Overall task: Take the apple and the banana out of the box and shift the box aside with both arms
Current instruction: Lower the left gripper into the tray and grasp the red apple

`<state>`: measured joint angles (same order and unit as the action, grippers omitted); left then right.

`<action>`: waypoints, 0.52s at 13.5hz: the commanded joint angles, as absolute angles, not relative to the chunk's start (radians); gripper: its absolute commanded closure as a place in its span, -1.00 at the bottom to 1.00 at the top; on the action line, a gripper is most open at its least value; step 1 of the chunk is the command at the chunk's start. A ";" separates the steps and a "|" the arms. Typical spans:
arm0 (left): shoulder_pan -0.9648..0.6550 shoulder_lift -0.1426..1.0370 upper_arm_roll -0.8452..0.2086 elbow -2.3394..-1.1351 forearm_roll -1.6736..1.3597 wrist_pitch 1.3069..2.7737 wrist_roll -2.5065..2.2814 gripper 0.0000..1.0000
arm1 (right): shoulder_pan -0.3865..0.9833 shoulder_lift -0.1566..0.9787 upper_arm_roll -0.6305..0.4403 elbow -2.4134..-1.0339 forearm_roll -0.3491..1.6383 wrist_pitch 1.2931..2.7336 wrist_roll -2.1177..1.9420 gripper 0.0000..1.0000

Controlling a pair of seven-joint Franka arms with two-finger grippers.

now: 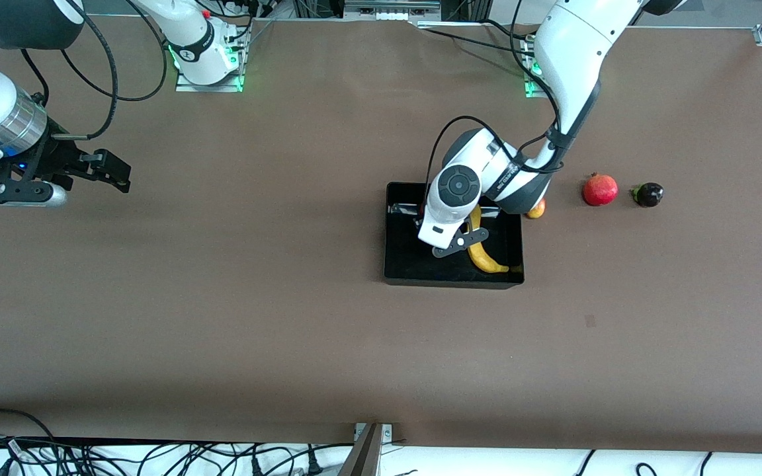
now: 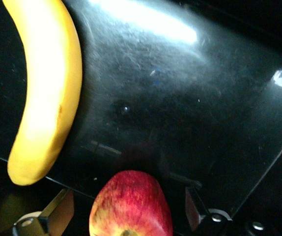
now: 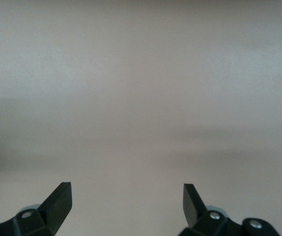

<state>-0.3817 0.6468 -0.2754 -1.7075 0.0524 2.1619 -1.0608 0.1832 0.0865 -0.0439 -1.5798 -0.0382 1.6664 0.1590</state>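
The black box (image 1: 399,261) lies on the brown table toward the left arm's end. In it lies the yellow banana (image 1: 485,256), bright in the left wrist view (image 2: 45,88). Next to the banana on the box floor (image 2: 180,108) rests the red apple (image 2: 131,204) with yellow patches. My left gripper (image 2: 128,202) is down in the box, open, its fingers (image 2: 57,211) on either side of the apple with a gap on each side. The left wrist hides apple and fingers in the front view. My right gripper (image 1: 116,173) waits open over bare table at the right arm's end, nothing between its fingertips (image 3: 127,196).
A red-yellow mango (image 1: 536,210) peeks out beside the box under the left arm. A red pomegranate (image 1: 600,190) and a small dark fruit (image 1: 647,194) lie farther toward the left arm's end. Cables run along the table's near edge (image 1: 156,456).
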 commanded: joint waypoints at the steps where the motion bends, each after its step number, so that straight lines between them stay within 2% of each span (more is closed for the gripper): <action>1: -0.385 0.661 -0.282 -1.698 0.038 2.180 -1.109 -1.00 | 0.175 0.092 -0.035 -1.565 -0.052 1.663 0.164 -1.00; 2: -0.385 0.664 -0.288 -1.707 0.040 2.198 -1.112 -1.00 | 0.175 0.092 -0.035 -1.565 -0.052 1.663 0.164 -1.00; 3: -0.384 0.666 -0.288 -1.715 0.040 2.215 -1.112 -0.86 | 0.175 0.092 -0.035 -1.565 -0.052 1.663 0.164 -1.00; 4: -0.383 0.666 -0.288 -1.729 0.041 2.230 -1.114 -0.49 | 0.175 0.092 -0.035 -1.565 -0.052 1.664 0.164 -1.00; 6: -0.382 0.672 -0.288 -1.732 0.054 2.237 -1.124 0.65 | 0.172 0.094 -0.035 -1.565 -0.052 1.664 0.164 -1.00; 7: -0.380 0.675 -0.288 -1.732 0.055 2.237 -1.121 1.00 | 0.172 0.094 -0.035 -1.565 -0.051 1.666 0.166 -1.00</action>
<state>-0.3816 0.6741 -0.2866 -1.7216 0.0524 2.2193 -1.1074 0.1830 0.0865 -0.0440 -1.5798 -0.0382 1.6666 0.1590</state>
